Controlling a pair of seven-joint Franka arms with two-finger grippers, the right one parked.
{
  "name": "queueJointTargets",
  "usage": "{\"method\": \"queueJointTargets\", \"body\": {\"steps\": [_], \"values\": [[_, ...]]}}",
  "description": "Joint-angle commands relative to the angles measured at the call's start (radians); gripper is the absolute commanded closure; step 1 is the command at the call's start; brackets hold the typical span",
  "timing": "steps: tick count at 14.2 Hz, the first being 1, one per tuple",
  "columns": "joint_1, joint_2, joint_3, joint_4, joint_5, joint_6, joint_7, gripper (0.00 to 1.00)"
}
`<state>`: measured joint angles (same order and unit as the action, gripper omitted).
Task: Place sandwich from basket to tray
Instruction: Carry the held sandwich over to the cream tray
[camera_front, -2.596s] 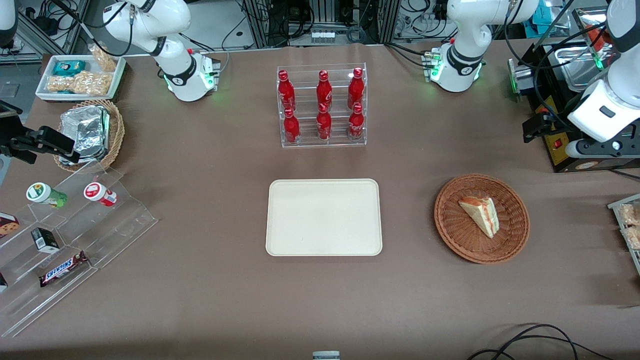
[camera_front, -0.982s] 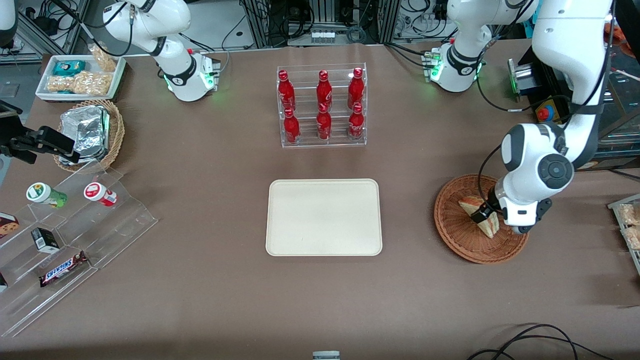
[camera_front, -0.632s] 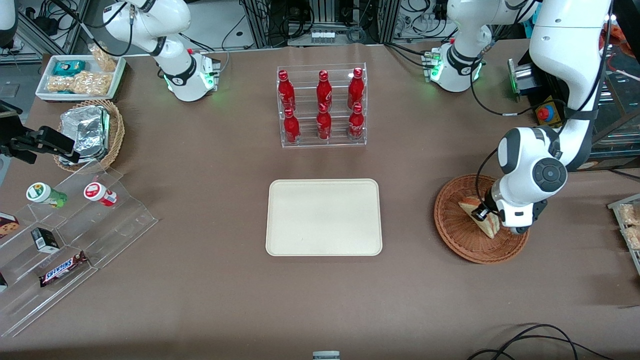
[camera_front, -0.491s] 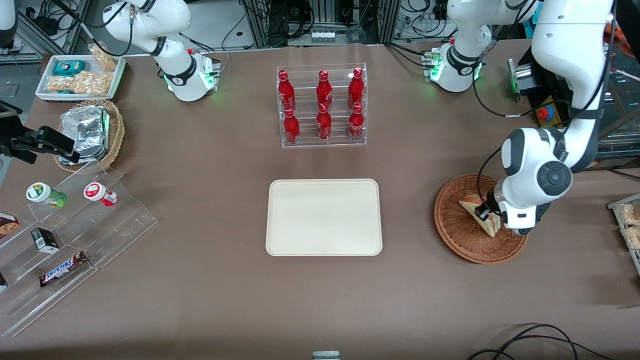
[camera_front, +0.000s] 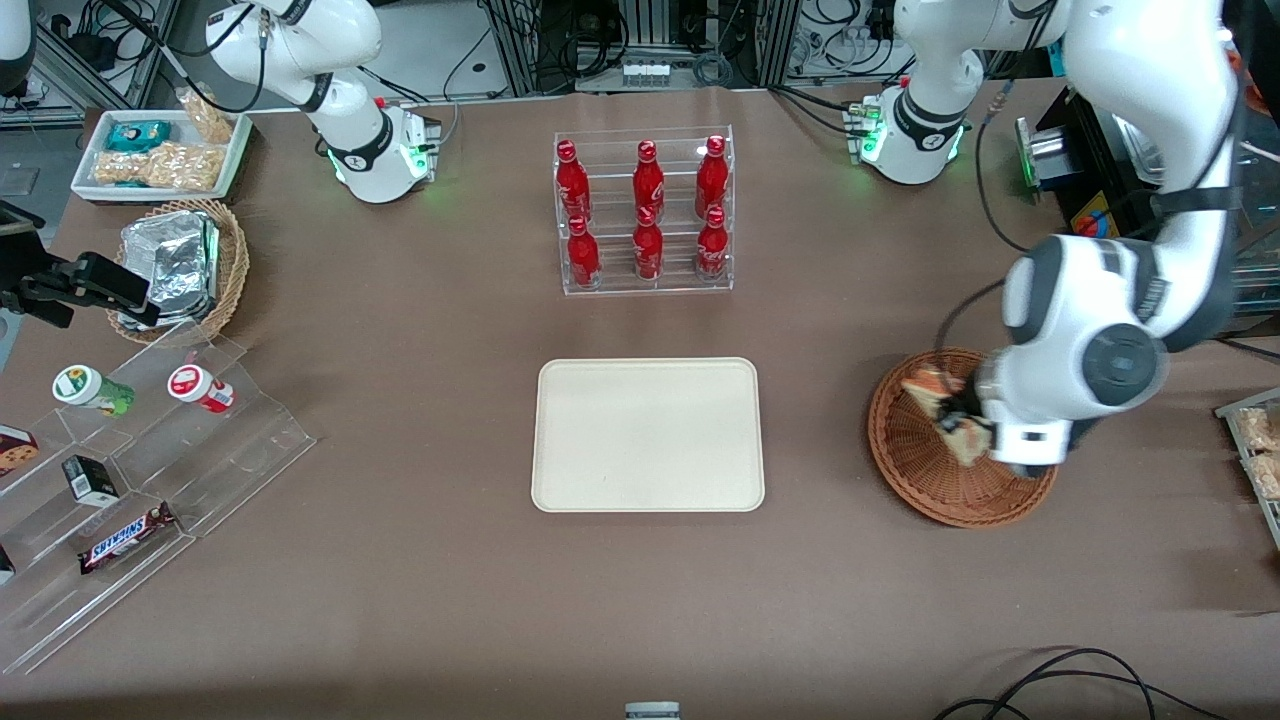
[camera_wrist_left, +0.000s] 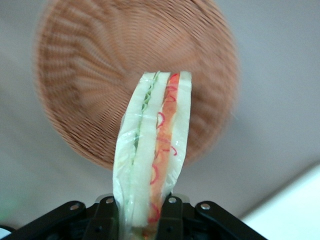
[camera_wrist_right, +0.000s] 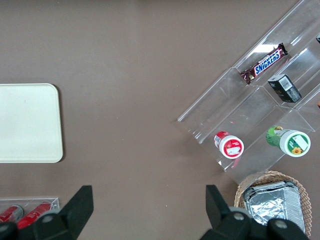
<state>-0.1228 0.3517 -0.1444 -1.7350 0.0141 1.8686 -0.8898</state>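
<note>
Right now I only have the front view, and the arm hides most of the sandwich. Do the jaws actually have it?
Observer: Yes. In the left wrist view the gripper is shut on the sandwich, one finger on each bread face.
Operator: Is it clear of the basket?
Observer: It is lifted off the basket, whose weave shows bare underneath.
Operator: Which way does it point?
Observer: Its filling edge faces the wrist camera, green and orange-red layers showing.

The gripper clamps the sandwich, a clear-wrapped wedge of white bread with green, pale and orange-red layers, lifted above the round reddish-brown wicker basket, point outward; the flat cream tray lies well apart from the basket, toward the parked arm's end.
</note>
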Motion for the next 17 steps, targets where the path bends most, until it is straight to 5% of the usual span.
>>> {"method": "queueJointTargets", "body": {"steps": [1,6,10,13,17], "values": [[-0.107,0.117,-0.075,0.164,0.020,-0.012,-0.027,0.99],[-0.311,0.358,-0.073,0.432,0.023,0.126,-0.093,0.96],[-0.422,0.461,-0.072,0.439,0.024,0.328,-0.090,0.98],[-0.468,0.474,-0.072,0.439,0.113,0.324,-0.080,0.98],[-0.488,0.457,-0.073,0.407,0.133,0.294,-0.072,0.98]]}}
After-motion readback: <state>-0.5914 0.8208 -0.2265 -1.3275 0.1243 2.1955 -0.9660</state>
